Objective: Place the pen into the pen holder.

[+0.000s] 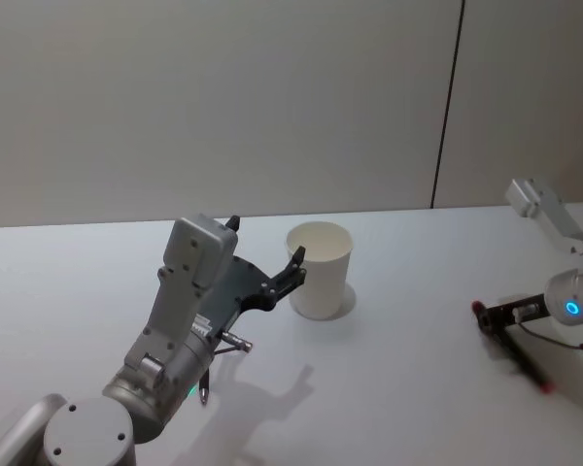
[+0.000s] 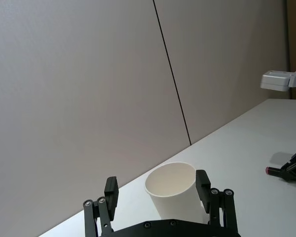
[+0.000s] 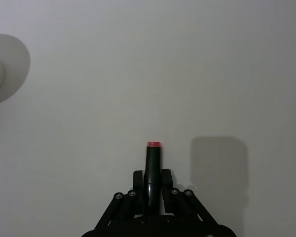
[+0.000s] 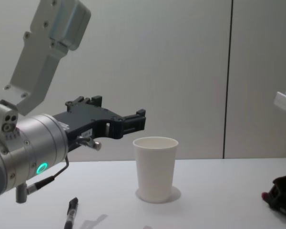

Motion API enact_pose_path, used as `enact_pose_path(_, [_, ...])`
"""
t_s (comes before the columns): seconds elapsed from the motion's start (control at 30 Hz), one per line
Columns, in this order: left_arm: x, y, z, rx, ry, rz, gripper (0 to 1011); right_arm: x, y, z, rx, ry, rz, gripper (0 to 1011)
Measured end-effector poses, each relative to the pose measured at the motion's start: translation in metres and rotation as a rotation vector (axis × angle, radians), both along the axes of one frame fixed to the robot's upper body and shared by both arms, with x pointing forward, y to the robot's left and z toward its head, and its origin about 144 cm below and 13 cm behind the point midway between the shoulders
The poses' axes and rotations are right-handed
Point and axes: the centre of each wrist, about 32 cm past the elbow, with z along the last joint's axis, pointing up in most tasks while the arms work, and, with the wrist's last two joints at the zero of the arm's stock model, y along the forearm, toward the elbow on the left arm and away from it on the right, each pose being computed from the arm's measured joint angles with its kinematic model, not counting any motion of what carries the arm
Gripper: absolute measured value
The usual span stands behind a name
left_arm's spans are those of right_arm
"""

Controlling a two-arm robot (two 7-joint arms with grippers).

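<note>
One white paper cup [image 1: 321, 272] stands upright mid-table, and there are two pens: a black red-tipped pen [image 3: 154, 158] clamped end-on in the closed right gripper [image 3: 154, 177], low over the table's right side and well apart from the cup, and a second black pen [image 4: 71, 213] lying loose at near left under the left arm. Left gripper [image 1: 267, 243] hangs just left of the cup's rim, fingers spread wide, nothing held. Loose pen partly hidden by the arm from the head; dark streak below the right gripper hard to make out; plain white table [image 1: 408, 388], pale panelled wall [image 1: 272, 97] with one dark vertical seam [image 1: 447, 107].
</note>
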Motion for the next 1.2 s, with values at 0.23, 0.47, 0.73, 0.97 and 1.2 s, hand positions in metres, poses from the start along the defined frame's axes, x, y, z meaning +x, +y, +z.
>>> enact_pose_path(0.23, [0.0, 0.0, 0.0, 0.0, 0.0, 0.0, 1000, 0.001, -0.002, -0.001, -0.01, 0.003, 0.0, 173])
enact_pose_path(0.47, [0.0, 0.0, 0.0, 0.0, 0.0, 0.0, 1000, 0.002, -0.003, -0.002, -0.014, -0.009, 0.003, 173])
enact_pose_path(0.73, [0.0, 0.0, 0.0, 0.0, 0.0, 0.0, 1000, -0.003, -0.003, 0.0, -0.01, -0.066, 0.012, 173])
enact_pose_path(0.97, [0.0, 0.0, 0.0, 0.0, 0.0, 0.0, 1000, -0.01, -0.003, 0.002, 0.002, -0.148, 0.023, 172])
enact_pose_path(1.2, [0.0, 0.0, 0.0, 0.0, 0.0, 0.0, 1000, -0.02, -0.002, 0.004, 0.016, -0.255, 0.037, 173])
